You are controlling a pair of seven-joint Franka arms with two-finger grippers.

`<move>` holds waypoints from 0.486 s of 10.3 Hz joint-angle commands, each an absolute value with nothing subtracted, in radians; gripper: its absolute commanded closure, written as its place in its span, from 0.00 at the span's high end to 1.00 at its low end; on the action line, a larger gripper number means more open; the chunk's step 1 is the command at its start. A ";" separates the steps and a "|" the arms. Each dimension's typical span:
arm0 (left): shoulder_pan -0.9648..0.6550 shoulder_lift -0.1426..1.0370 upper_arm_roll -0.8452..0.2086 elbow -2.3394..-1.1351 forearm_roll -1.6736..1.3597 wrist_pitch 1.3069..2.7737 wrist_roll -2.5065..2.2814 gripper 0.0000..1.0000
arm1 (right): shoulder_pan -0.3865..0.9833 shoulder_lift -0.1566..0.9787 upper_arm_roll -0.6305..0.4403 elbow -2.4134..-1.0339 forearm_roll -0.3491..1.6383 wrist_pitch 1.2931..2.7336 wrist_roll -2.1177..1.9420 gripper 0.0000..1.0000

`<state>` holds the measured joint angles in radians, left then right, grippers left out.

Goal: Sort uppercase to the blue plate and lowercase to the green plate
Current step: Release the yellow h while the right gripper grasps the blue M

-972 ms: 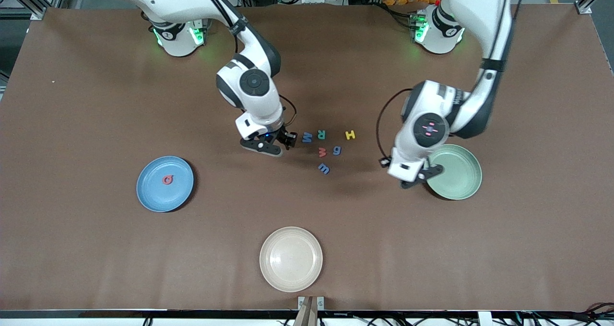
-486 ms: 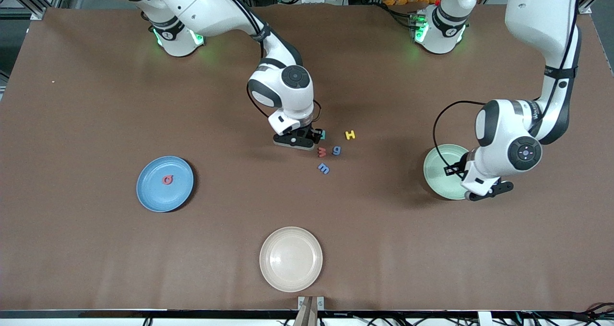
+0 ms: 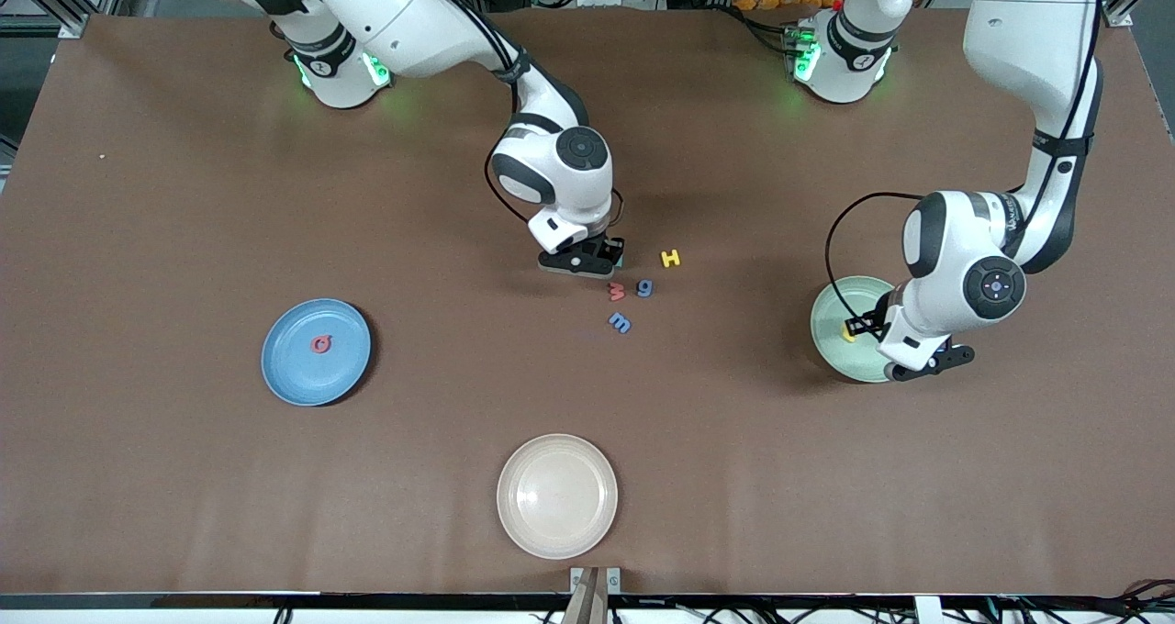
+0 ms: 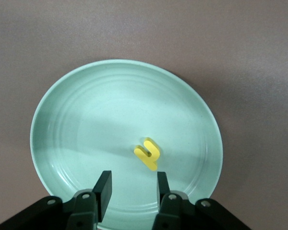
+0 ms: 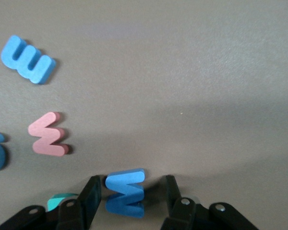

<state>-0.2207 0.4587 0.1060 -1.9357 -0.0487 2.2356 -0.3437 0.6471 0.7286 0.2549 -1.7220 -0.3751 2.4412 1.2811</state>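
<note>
My left gripper (image 3: 921, 360) hangs open over the green plate (image 3: 831, 353). A yellow lowercase letter (image 4: 147, 153) lies loose on that plate (image 4: 86, 120), just past the fingertips (image 4: 103, 184). My right gripper (image 5: 131, 187) is down at the table, open, with a finger on each side of the blue W (image 5: 126, 191) and a gap on both sides. In the front view that gripper (image 3: 583, 261) hides the W. A sliver of the green R (image 3: 621, 257) shows beside it. The yellow H (image 3: 671, 258), red w (image 3: 617, 291), blue g (image 3: 645, 287) and blue m (image 3: 620, 322) lie on the table close by. The red Q (image 3: 320, 343) lies on the blue plate (image 3: 294, 376).
A beige plate (image 3: 556, 495) sits near the front edge of the table, nearer to the camera than the letters. The letters cluster mid-table between the two coloured plates.
The left arm swung across over the green plate, opened its gripper, and the yellow letter now lies on the plate. The right gripper moved toward the letters and came down around the blue W.
</note>
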 commanded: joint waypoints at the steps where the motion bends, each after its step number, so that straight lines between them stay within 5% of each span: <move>1: -0.213 0.443 0.097 -1.934 -0.035 2.240 -0.341 0.55 | 0.643 0.749 0.273 -1.700 -0.393 2.436 1.304 0.52; 2: -0.215 0.439 0.068 -1.934 -0.035 2.238 -0.348 0.57 | 0.643 0.750 0.273 -1.700 -0.394 2.436 1.302 0.20; 3: -0.215 0.431 0.030 -1.933 -0.038 2.240 -0.359 0.57 | 0.640 0.749 0.273 -1.698 -0.394 2.434 1.295 0.00; 5: -0.225 0.431 -0.040 -1.911 -0.105 2.241 -0.437 0.57 | 0.618 0.729 0.275 -1.692 -0.393 2.424 1.285 0.00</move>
<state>-0.2216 0.4472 0.0031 -1.9168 -0.0667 2.2383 -0.3859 0.6438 0.7298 0.2619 -1.7107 -0.3751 2.4415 1.2812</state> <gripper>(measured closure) 0.427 0.661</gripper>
